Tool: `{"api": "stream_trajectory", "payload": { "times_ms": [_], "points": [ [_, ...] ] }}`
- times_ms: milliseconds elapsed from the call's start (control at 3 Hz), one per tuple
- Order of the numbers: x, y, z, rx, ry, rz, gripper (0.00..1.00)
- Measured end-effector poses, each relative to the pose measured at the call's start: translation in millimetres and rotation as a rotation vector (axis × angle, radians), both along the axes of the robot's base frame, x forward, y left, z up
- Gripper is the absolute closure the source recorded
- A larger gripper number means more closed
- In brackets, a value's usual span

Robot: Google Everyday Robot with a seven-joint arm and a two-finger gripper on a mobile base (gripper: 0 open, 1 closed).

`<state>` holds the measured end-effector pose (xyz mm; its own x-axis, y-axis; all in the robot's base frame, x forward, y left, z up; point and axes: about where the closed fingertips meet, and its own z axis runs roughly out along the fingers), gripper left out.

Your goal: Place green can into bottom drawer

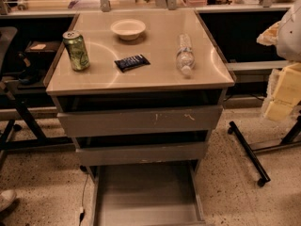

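Observation:
The green can [76,50] stands upright on the left side of the cabinet top [155,76], close to the left edge. The bottom drawer [146,197] is pulled out toward me at floor level, and its flat grey floor holds nothing. My gripper [283,94] hangs at the right edge of the view, beside the cabinet's right side. It is well apart from the can and above the floor.
On the cabinet top are a white bowl [128,29], a dark snack packet [132,62] and a clear water bottle [185,54] lying on its side. The two upper drawers [141,120] stand slightly out. A wheeled stand leg [248,153] is on the right and a chair base [14,121] on the left.

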<state>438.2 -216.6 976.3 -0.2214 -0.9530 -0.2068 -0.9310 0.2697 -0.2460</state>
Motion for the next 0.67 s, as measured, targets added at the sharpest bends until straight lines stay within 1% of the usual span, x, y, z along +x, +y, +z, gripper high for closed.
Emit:
{"api": "stream_trajectory", "payload": {
  "times_ms": [333,667],
  "points": [
    [0.0,0.0,0.0,0.0,0.0,0.0,0.0],
    [1.6,2.1,1.7,0.014,-0.009,-0.001,0.0]
  ]
}}
